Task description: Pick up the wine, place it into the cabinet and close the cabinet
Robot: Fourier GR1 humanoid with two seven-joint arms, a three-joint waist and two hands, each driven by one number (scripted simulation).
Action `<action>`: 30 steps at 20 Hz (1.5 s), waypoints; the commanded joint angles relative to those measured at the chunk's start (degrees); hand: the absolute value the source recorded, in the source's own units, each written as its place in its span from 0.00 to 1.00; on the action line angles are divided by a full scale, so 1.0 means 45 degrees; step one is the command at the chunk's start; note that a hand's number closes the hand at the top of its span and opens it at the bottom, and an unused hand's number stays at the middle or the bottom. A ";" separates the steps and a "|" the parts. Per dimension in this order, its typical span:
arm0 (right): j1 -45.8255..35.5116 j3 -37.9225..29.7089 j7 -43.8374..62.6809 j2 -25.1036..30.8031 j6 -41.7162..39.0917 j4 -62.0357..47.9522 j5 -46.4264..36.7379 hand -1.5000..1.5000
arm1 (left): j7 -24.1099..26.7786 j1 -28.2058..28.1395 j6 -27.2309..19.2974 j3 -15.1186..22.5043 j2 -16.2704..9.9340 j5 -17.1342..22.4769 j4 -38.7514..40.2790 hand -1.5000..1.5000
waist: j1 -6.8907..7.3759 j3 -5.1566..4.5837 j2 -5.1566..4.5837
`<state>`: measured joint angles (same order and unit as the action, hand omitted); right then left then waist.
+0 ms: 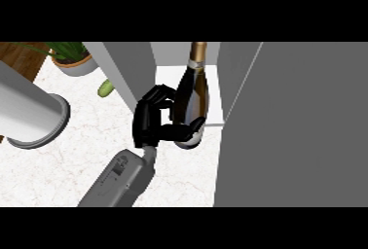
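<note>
The wine bottle (193, 92) is dark with a gold neck and foil top. It stands in the open front of the grey cabinet (131, 73), above the white shelf (167, 74), with its neck toward the top of the view. My left hand (149, 121) is left of the bottle and shut on its lower body, with fingers curled round the base. The grey forearm (119, 180) comes in from the lower edge. A large grey panel of the cabinet (295, 126) fills the right side. The right hand does not show.
A big light-grey cylinder (28, 109) stands on the marble counter (64, 170) at the left. A potted plant (72, 61) and a small green vegetable (105, 88) sit behind it, near the cabinet's left wall. Wood surface (18, 56) shows at top left.
</note>
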<state>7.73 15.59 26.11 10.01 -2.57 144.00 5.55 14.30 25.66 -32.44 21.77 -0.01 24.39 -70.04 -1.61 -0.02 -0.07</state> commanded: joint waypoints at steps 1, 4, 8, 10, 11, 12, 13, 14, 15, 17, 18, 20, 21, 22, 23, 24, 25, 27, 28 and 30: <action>0.0677 -0.0474 0.0934 0.0182 -0.0145 0.2404 0.1723 0.00 | 0.1001 -0.0020 -0.0072 0.0547 0.0002 0.0803 0.1313 1.00 | -0.0012 0.0000 -0.0006; 0.1072 0.0197 0.0121 -0.0284 -0.0105 0.2093 0.0847 0.00 | 0.1832 0.0703 -0.0398 0.0834 0.0002 0.1713 0.2560 1.00 | -0.0163 -0.0004 -0.0020; 0.1175 0.0089 0.0388 -0.0028 -0.0481 0.2325 0.1309 0.00 | 0.2815 0.0643 -0.0186 0.1043 0.0002 0.2929 0.3016 1.00 | -0.0128 -0.0007 -0.0016; 0.0417 -0.0533 0.1292 0.0080 -0.0246 0.2391 0.1871 0.00 | 0.3025 0.1009 -0.0562 0.1519 0.0002 0.3501 0.3274 1.00 | -0.0111 -0.0012 -0.0034; 0.1136 -0.0992 0.0558 0.0324 -0.0755 0.2422 0.2188 0.00 | 0.3231 0.0963 0.0657 0.0548 0.0002 0.3332 0.3971 1.00 | -0.0090 0.0001 -0.0030; 0.1030 0.0442 0.0782 -0.0241 -0.0293 0.2464 0.0960 0.00 | 0.3811 0.0997 0.0168 0.0978 0.0002 0.3784 0.4065 1.00 | -0.0148 -0.0015 -0.0020; 0.0965 -0.0215 0.0888 0.0033 -0.0490 0.2723 0.1777 0.00 | 0.3015 0.2079 0.0438 0.0148 0.0002 0.3862 0.4578 1.00 | -0.0237 -0.0010 -0.0041; 0.0699 -0.0632 0.0899 0.0154 -0.0559 0.2417 0.1749 0.00 | 0.3625 0.1657 0.0590 0.0750 0.0002 0.4408 0.4811 1.00 | -0.0160 -0.0010 -0.0049; 0.0731 -0.0856 0.0337 -0.0062 -0.0631 0.1881 0.2025 0.00 | 0.3597 0.1586 0.0000 0.1271 0.0002 0.4770 0.4296 1.00 | -0.0107 -0.0001 -0.0029; 0.1112 -0.0542 0.1066 0.0045 -0.0584 0.2787 0.1903 0.00 | 0.3384 0.2128 0.0489 0.0484 0.0002 0.4713 0.5101 1.00 | -0.0170 -0.0006 -0.0020; 0.1284 -0.0368 0.0878 -0.0088 -0.0553 0.2781 0.1712 0.00 | 0.3620 0.2269 0.0631 0.0516 0.0002 0.4699 0.5625 1.00 | -0.0217 -0.0006 -0.0027; 0.1763 -0.0700 0.0259 0.0101 -0.1068 0.2387 0.2006 0.00 | 0.3654 0.2940 0.0809 0.0206 0.0002 0.4919 0.6209 1.00 | -0.0178 0.0004 -0.0030; 0.0816 -0.0886 0.1163 -0.0038 -0.0572 0.2586 0.2168 0.00 | 0.3638 0.2308 0.0515 0.0767 0.0002 0.4866 0.5585 1.00 | 0.0004 -0.0005 -0.0005; 0.0867 -0.0851 0.0321 -0.0325 -0.0617 0.1902 0.1866 0.00 | 0.3534 0.3518 0.1196 -0.0257 0.0002 0.4917 0.7070 1.00 | -0.0136 -0.0002 -0.0071; 0.1736 -0.0618 0.0451 -0.0116 -0.0919 0.2602 0.2051 0.00 | 0.3484 0.3687 0.0941 -0.0303 0.0002 0.5062 0.6842 1.00 | -0.0233 0.0003 -0.0027; 0.1548 -0.0941 0.0716 0.0047 -0.0973 0.2662 0.2276 0.00 | 0.3133 0.3799 0.0583 0.0180 0.0002 0.5221 0.6573 1.00 | -0.0174 0.0003 -0.0011; 0.1192 -0.1427 0.0682 0.0107 -0.1009 0.2494 0.2604 0.00 | 0.3390 0.4029 0.0700 -0.0160 0.0002 0.5306 0.7012 1.00 | -0.0192 0.0002 -0.0045; 0.1789 -0.1209 -0.0258 -0.0114 -0.1352 0.1997 0.2509 0.00 | 0.3367 0.4297 0.0439 -0.0031 0.0002 0.5480 0.7290 1.00 | -0.0211 0.0013 -0.0027; 0.1544 -0.1499 -0.0040 0.0026 -0.1457 0.1895 0.2856 0.00 | 0.3238 0.4992 0.0801 -0.0557 0.0002 0.5460 0.7868 1.00 | -0.0249 0.0012 -0.0070; 0.1248 -0.0694 0.0342 -0.0309 -0.1070 0.2006 0.1721 0.00 | 0.3263 0.5255 0.1036 -0.0851 0.0002 0.5695 0.8651 1.00 | -0.0168 -0.0005 -0.0073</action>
<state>11.51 12.78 23.10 8.34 -7.76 143.62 7.18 29.20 45.47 -29.01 20.63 0.00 48.67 -36.26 -2.45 -0.01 -0.30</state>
